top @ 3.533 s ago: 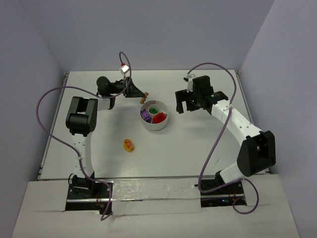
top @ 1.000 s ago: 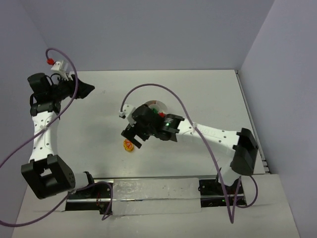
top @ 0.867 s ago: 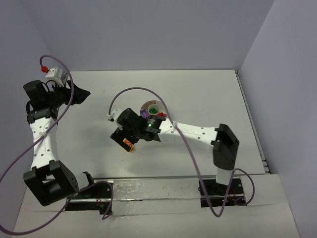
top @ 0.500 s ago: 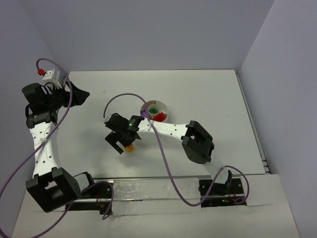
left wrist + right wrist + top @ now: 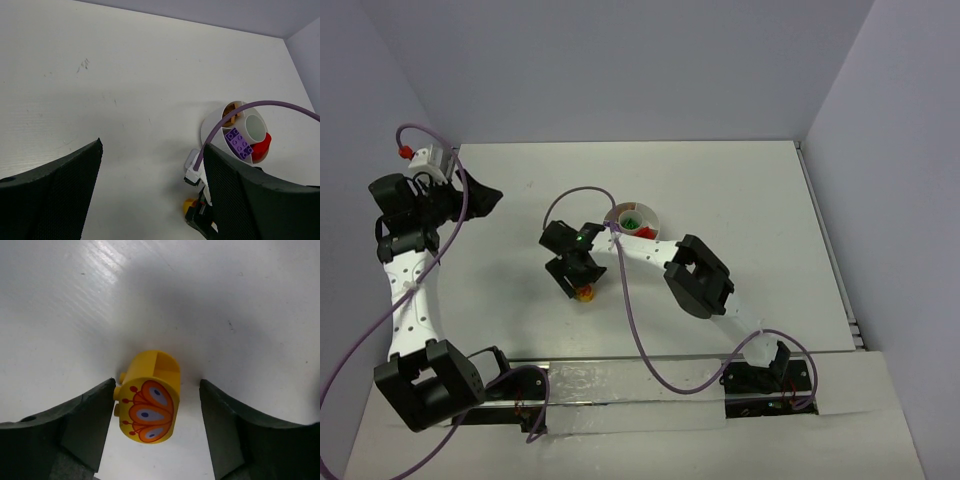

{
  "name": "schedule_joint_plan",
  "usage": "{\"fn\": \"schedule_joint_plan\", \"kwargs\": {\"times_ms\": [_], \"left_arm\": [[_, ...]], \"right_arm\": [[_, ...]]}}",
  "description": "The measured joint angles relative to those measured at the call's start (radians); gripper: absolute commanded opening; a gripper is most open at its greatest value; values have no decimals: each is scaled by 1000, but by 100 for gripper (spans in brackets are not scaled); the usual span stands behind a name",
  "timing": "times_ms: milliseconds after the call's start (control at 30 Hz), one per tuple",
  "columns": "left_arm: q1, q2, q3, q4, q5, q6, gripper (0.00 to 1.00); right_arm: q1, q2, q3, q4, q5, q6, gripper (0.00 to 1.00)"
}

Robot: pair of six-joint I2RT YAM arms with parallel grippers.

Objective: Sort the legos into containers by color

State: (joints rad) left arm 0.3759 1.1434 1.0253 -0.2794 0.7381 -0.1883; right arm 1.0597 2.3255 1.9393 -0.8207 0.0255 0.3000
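White table (image 5: 740, 190) lying flat, filling work area; surface showing streaked sheen in right wrist view. Small dark scuff mark (image 5: 84, 63) sitting on table, fainter specks trailing near it. Pale lavender-grey walls (image 5: 620, 60) enclosing table on far, left and right sides. Shiny silver strip (image 5: 630, 380) running along near edge; white panel (image 5: 640, 440) lying below it.

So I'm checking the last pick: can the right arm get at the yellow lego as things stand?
Probably yes: the right arm hangs over the yellow lego, open jaws on either side, nothing between.
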Motion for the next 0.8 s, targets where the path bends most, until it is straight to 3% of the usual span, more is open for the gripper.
{"fn": "schedule_joint_plan", "kwargs": {"times_ms": [100, 167, 233, 433, 600, 800], "left_arm": [[0, 0, -11, 1, -1, -2, 88], [0, 0, -14, 4, -1, -4, 88], [0, 0, -15, 8, -1, -8, 88], [0, 0, -15, 26, 4, -19, 95], [0, 1, -15, 46, 28, -30, 99], [-4, 0, -15, 60, 70, -37, 99]], "right_arm": [[0, 0, 5, -4, -16, 3, 29], [0, 0, 6, -4, -36, 4, 19], [0, 0, 6, -4, -52, -2, 2], [-2, -74, -10, 20, -90, -30, 0], [-37, -375, -172, 170, -79, -67, 0], [-284, -712, -304, 375, -148, -66, 0]]}}
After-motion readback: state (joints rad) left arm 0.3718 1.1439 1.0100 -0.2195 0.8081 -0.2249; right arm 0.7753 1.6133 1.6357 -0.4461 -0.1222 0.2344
